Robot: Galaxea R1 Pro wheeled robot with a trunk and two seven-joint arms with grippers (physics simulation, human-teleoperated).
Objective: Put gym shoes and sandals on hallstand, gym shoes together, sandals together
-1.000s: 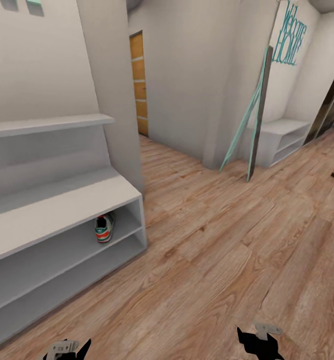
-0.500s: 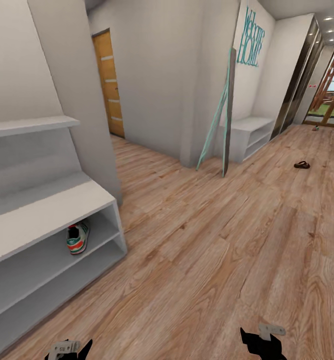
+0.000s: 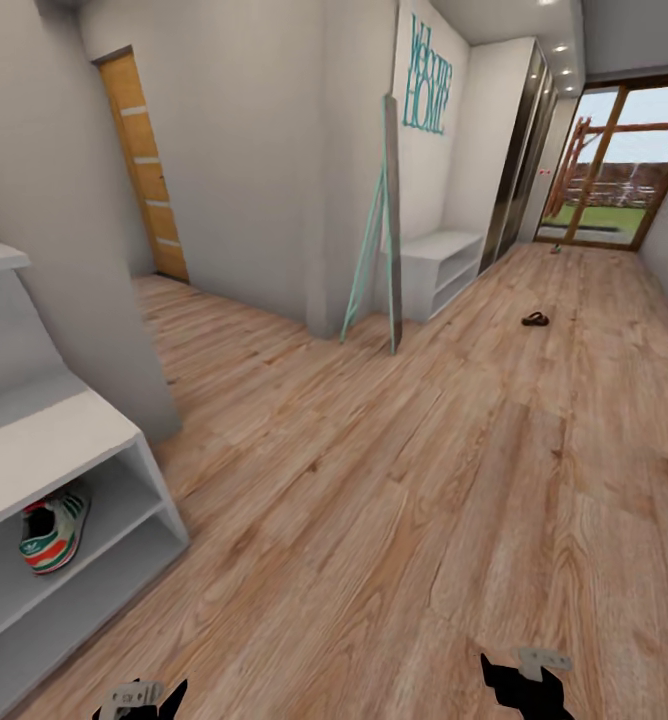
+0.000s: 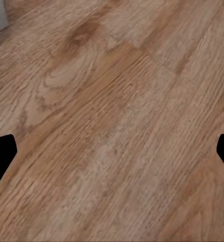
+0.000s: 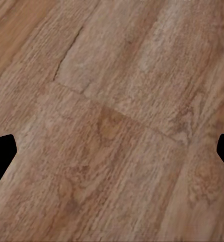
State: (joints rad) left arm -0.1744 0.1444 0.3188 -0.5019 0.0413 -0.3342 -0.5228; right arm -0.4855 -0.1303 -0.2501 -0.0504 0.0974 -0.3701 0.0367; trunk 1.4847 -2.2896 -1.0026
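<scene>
Brown sandal [image 3: 535,319] is lying far down the corridor floor [image 3: 404,520]; one gym shoe [image 3: 54,530] is sitting in the shoe rack [image 3: 64,450]. Both claws, left [image 3: 139,697] and right [image 3: 524,680], are hanging apart, carrying nothing. Fetching step: driving over seems next.

The corridor floor [image 3: 394,520] is light brown wood-grain planking. It runs forward from both grippers to a glazed door at the far end. One dark sandal [image 3: 535,319] lies on the planks far ahead of the right gripper [image 3: 522,690]. The hallstand [image 3: 34,470] stands on the floor ahead of the left gripper [image 3: 139,700], on its outer side. One gym shoe [image 3: 54,530] rests in the hallstand's upper open compartment.
</scene>
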